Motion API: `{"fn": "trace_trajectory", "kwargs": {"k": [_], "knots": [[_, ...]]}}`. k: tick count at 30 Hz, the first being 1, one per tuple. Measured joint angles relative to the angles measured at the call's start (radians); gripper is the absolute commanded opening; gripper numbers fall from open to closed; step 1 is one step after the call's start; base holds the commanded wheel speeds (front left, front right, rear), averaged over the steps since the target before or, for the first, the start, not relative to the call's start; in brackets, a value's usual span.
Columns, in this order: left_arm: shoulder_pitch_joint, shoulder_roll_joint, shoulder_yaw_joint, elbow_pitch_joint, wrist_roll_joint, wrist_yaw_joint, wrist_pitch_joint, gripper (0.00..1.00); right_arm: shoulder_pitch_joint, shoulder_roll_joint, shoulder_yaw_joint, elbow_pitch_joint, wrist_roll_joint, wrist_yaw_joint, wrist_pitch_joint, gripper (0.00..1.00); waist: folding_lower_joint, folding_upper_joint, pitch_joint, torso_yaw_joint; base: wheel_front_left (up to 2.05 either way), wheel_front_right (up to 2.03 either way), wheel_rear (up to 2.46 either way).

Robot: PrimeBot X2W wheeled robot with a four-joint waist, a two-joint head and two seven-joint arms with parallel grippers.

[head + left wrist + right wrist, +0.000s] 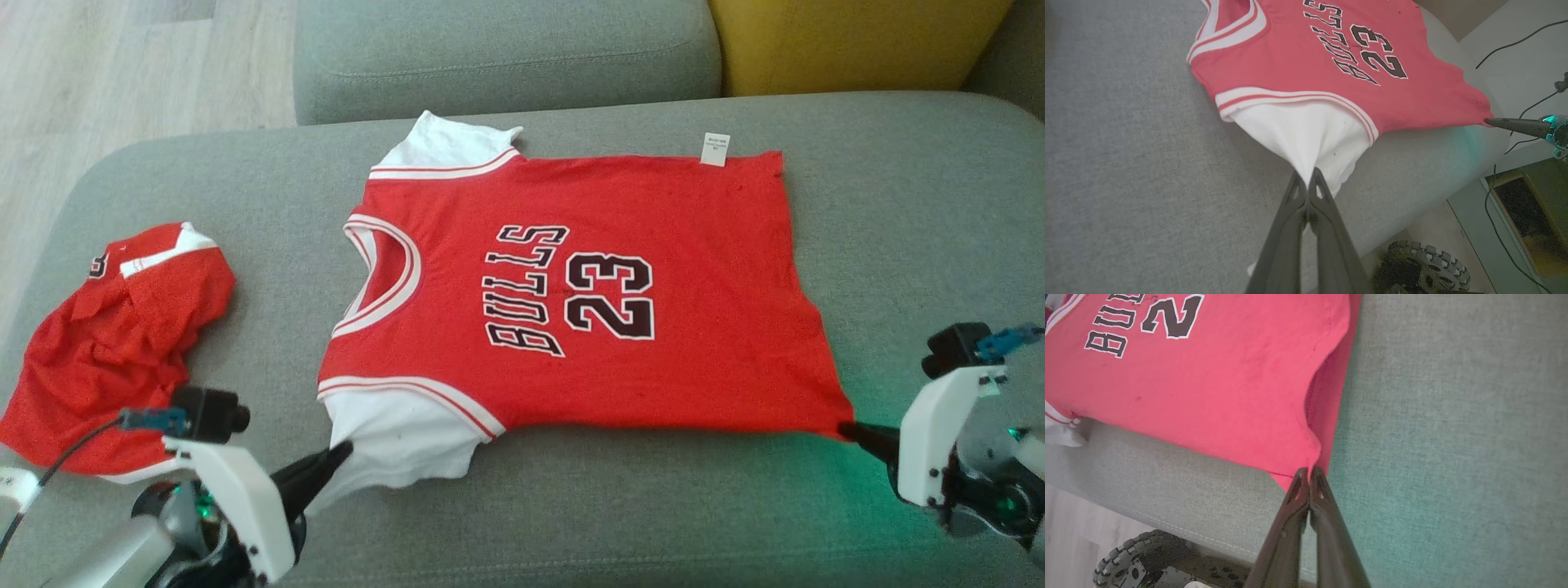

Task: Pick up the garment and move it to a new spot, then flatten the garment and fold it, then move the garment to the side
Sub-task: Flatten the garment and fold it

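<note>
Soft even daylight, faint green glow on the sofa (865, 482), wide-angle wrist distortion.

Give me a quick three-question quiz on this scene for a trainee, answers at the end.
1. True or false: the left pincer is shut on the white sleeve of the jersey.
2. What does the right pincer grip? A: the neckline. B: a bottom hem corner. C: the white tag.
3. Fill in: in the head view, a crumpled red garment lies on the sofa to the jersey's ____.
Key: 1 true; 2 B; 3 left.
</note>
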State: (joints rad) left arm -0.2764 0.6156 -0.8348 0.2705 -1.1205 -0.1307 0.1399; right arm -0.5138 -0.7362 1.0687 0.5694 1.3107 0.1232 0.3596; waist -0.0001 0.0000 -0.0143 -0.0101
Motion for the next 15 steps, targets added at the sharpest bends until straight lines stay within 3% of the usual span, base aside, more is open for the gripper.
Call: {"fn": "trace_trajectory", "kwargs": {"k": [7,15], "knots": [[0.06,0.062,0.001,-0.091,-0.075,0.0,0.055,0.0,0.031,-0.054,0.001,-0.05,0.06,0.0,0.073,0.0,0.0,0.0,0.005,-0.007,0.0,0.0,0.0],[0.077,0.105,0.005,-0.17,-0.131,0.005,0.121,0.0,0.054,-0.059,-0.01,-0.083,0.099,0.0,0.107,0.0,0.0,0.0,0.008,-0.009,0.0,0.0,0.0]]}}
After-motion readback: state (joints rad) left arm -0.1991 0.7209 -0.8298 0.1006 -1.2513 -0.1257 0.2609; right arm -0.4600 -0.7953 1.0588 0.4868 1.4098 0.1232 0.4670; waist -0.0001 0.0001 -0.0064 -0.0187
